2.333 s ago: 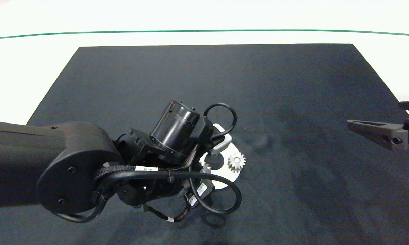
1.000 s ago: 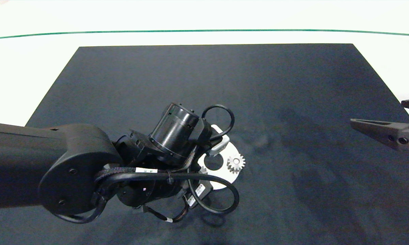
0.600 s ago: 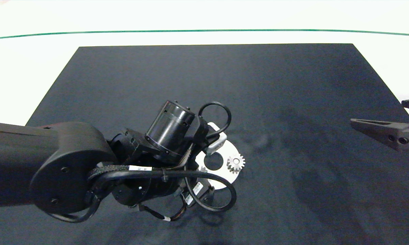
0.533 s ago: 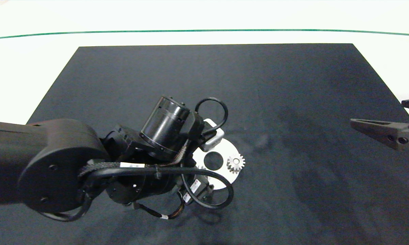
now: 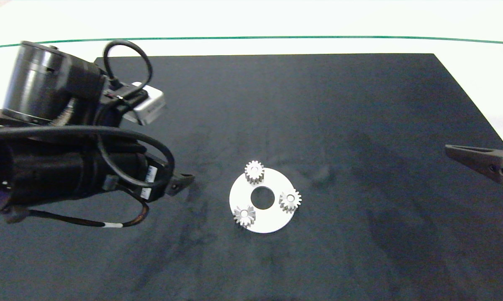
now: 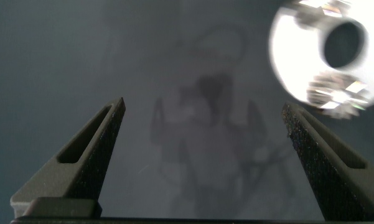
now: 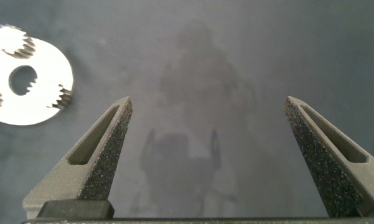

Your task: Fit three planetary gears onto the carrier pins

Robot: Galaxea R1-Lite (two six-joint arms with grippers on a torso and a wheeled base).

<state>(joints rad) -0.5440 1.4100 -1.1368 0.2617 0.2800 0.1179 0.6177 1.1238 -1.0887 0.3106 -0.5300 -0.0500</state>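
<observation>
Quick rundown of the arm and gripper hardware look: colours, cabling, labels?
Left arm: glossy black housings, a cylindrical joint, looped black cables, white label stickers, a silver-grey wrist camera block. Left gripper and right gripper: two dark grey tapered wedge fingers each, hollow slots, grainy inner pads.

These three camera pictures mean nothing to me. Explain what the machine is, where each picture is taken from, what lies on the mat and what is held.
This is a two-armed robot working at a table. The head view looks down from above on a dark mat. On it lies a white disc with a centre hole, and three small silver gears sit on it around that hole.

The left gripper comes in from the left, off to the side of the disc. The right gripper waits at the right edge.

The other two pictures come from cameras on the wrists, each looking out between its own two grey fingers. In both, the fingers are spread wide with only mat between them, so nothing is held.
</observation>
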